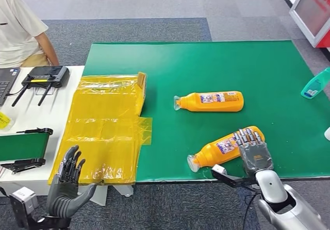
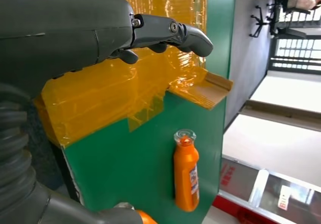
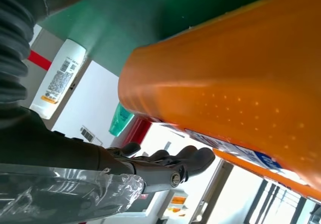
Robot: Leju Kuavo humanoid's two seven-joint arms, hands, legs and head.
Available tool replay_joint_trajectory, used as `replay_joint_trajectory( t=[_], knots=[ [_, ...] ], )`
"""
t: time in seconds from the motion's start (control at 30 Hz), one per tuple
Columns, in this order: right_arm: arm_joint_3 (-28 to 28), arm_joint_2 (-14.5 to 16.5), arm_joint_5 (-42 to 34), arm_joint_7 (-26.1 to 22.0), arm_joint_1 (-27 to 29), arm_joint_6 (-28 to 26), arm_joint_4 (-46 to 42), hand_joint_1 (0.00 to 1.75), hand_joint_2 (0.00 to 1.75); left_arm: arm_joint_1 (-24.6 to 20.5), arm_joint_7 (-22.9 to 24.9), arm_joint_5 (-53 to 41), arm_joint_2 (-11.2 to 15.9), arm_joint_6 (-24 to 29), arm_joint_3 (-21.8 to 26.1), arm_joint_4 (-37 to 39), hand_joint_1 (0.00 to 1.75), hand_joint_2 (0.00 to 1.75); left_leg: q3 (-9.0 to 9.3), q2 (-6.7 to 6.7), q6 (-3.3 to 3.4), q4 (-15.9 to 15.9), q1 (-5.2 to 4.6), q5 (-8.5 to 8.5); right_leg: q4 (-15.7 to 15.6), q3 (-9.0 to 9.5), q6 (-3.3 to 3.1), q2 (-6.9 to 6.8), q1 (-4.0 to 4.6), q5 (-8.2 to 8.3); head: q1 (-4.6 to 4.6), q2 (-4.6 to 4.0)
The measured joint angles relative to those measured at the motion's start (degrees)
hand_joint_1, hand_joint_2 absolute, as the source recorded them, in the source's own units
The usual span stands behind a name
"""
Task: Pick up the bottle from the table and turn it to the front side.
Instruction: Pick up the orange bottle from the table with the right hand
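bottle lying flat on the green mat, right hand over its base, grip unclear; left hand empty, fingers spread.

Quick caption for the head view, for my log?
Right hand over the near orange bottle lying on the green mat; left hand open.

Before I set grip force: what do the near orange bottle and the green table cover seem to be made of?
Near orange bottle: likely smooth, slightly glossy plastic; soft highlights along its body, printed paper or film label, clear cap. Green table cover: looks like smooth plastic sheet, soft sheen where light falls, though a rubber mat is possible.
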Motion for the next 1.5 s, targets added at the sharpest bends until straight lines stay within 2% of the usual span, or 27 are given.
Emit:
replay_joint_trajectory(
  t=[0.6,0.93,1.27,1.5],
  knots=[
    [1.7,0.1,0.2,1.6,-0.4,-1.5,1.0,0.00,1.75,0.8,1.3,-0.8,-1.2,-0.6,0.0,3.5,0.00,1.75,0.01,0.00,0.01,0.0,0.00,-0.01,0.0,-0.01,0.00,0.00,0.00,0.00,0.00,0.00],
    [0.9,-0.8,-0.4,-0.3,0.9,-3.1,1.8,0.00,1.75,1.4,0.8,-1.9,-1.9,-1.6,-0.2,5.8,0.00,1.75,0.05,0.00,0.03,0.0,-0.01,-0.02,0.0,0.03,0.01,0.00,-0.01,-0.01,0.01,0.00],
    [0.6,-0.8,-0.4,-1.0,0.5,-3.0,2.2,0.00,1.75,1.5,0.7,-1.5,-1.6,-2.1,-4.3,7.9,0.00,1.75,0.10,0.00,0.05,0.0,-0.01,-0.01,0.0,0.10,0.05,0.00,-0.01,0.02,0.01,0.00],
    [0.6,-0.8,-1.0,-1.9,-1.1,-3.2,3.6,0.00,1.75,1.1,0.7,0.5,0.2,0.8,-9.8,9.3,0.00,1.75,0.10,0.00,0.08,0.0,-0.02,0.03,0.0,0.12,0.08,0.00,-0.02,0.08,0.01,0.00]
  ],
)
